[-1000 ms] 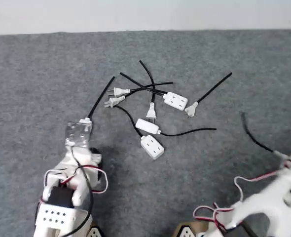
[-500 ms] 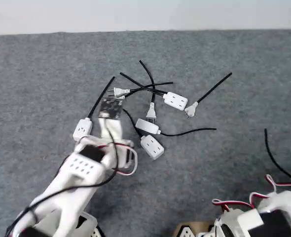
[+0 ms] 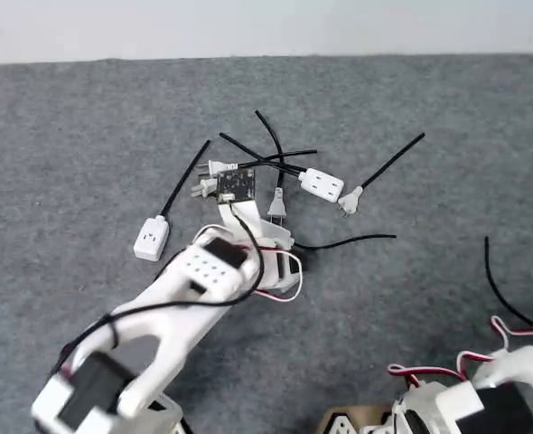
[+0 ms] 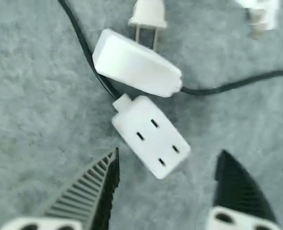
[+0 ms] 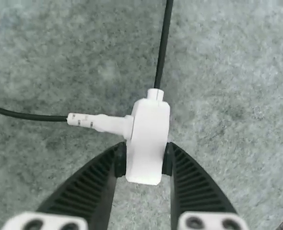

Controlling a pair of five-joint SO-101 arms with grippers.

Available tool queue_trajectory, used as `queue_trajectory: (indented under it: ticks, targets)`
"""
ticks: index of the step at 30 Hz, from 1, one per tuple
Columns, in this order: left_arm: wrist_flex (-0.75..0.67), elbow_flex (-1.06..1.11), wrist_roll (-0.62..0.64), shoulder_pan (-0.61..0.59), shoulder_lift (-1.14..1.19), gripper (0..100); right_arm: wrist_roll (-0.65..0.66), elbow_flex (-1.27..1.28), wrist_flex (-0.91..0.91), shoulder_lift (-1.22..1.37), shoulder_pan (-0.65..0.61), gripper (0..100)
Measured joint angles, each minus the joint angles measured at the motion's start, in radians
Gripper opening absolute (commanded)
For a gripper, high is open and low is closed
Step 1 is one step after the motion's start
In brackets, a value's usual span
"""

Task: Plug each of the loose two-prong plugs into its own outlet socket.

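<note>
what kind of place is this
Likely a robotics lab bench: a grey felt-like mat, loose white two-prong plugs and white block outlet sockets on short black cords, with a white robot arm over them.

White outlet sockets (image 3: 322, 183) and loose two-prong plugs (image 3: 276, 208) on black cords (image 3: 348, 242) lie flat in a jumble, one socket (image 3: 151, 239) well apart.

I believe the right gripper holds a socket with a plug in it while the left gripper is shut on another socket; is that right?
Not quite. The left wrist view shows the left gripper open, its fingers apart by a free socket without gripping it. The right gripper does hold a plugged socket.
</note>
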Motion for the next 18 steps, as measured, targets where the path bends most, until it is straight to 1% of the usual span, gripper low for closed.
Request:
queue_trajectory:
  ticks: [4,8,18]
  targets:
    - [0.005,-0.078,0.018,0.000,0.129,33,0.000,0.000,0.000,0.000,-0.005,11.3]
    - [0.072,-0.153,0.032,0.000,0.195,33,0.002,0.000,0.000,0.000,-0.026,11.3]
    - [0.084,-0.166,0.032,0.000,0.215,33,0.002,0.000,0.000,0.000,-0.058,11.3]
